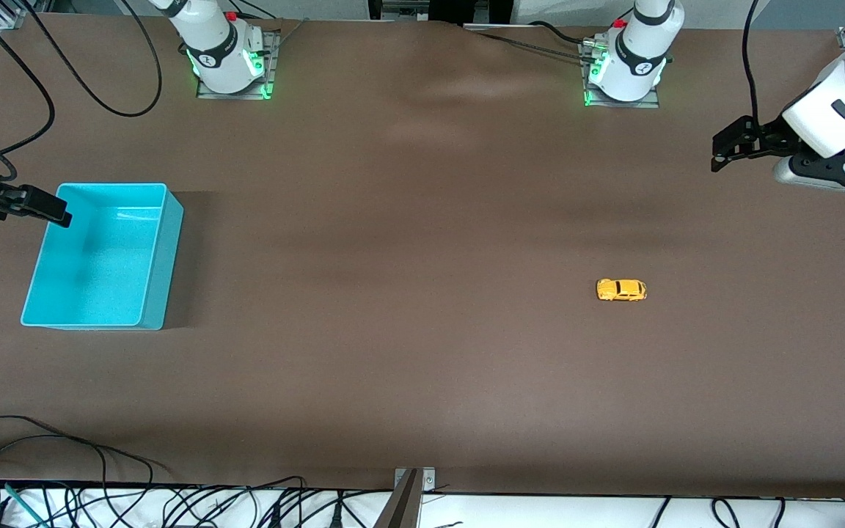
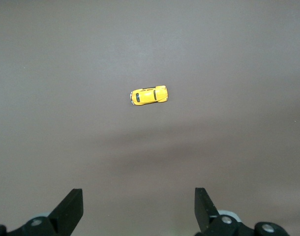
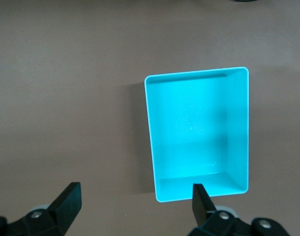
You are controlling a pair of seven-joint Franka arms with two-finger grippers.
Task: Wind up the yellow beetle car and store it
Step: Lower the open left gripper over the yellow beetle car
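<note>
Yellow beetle car [image 1: 621, 290] alone on tabletop [image 1: 408, 257], toward left arm's end, well apart from cyan bin [image 1: 161, 242]. Left gripper [image 1: 719, 155], right gripper [image 1: 56, 213] — jaws wide, empty. Risk: tiny rounded body squirts from pinch, or rolls off.

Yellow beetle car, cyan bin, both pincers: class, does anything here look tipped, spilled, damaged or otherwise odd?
Nothing stands out. The yellow beetle car sits upright on its wheels on the table. The cyan bin stands upright and empty. The left pincer and right pincer hang open, holding nothing.
</note>
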